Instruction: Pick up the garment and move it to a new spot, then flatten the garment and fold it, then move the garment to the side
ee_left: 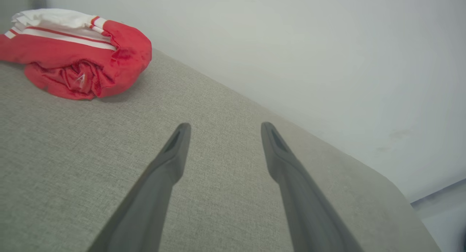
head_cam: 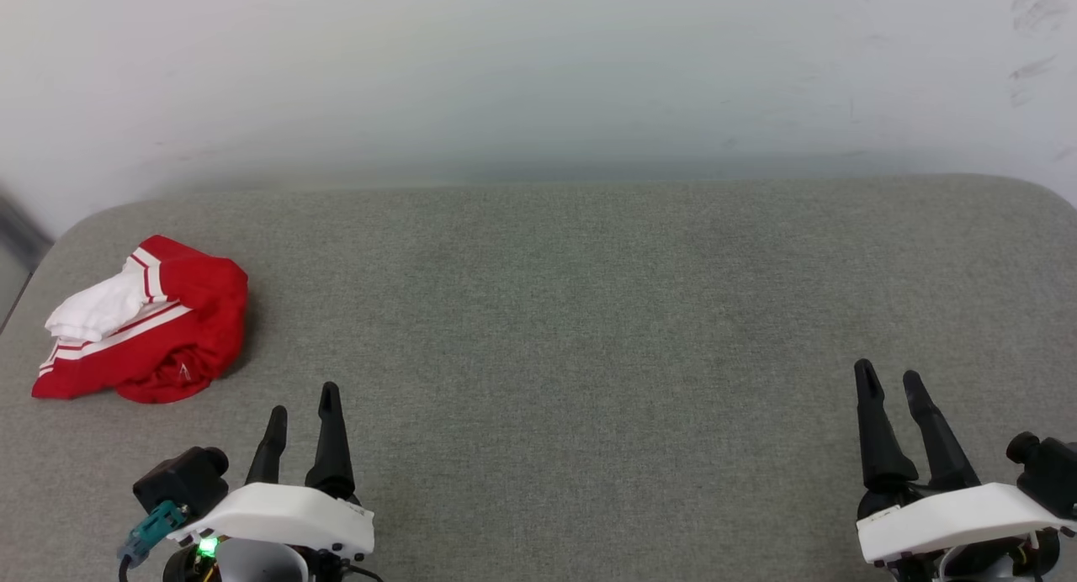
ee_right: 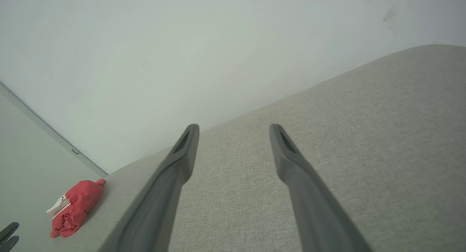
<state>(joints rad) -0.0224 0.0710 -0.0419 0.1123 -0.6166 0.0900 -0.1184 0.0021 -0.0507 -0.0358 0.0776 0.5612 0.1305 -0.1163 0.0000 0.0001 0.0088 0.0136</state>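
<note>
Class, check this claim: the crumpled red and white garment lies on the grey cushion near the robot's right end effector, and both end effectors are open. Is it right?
Wrong side. The head view shows the garment on the grey cushion near the left end effector, not the right end effector. Both are open.

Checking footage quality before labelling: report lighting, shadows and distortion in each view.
Head view: soft even light, no glare, faint shadow beside the garment. Left wrist view: scene tilted, left gripper close and slightly soft. Right wrist view: garment small and paler.
</note>
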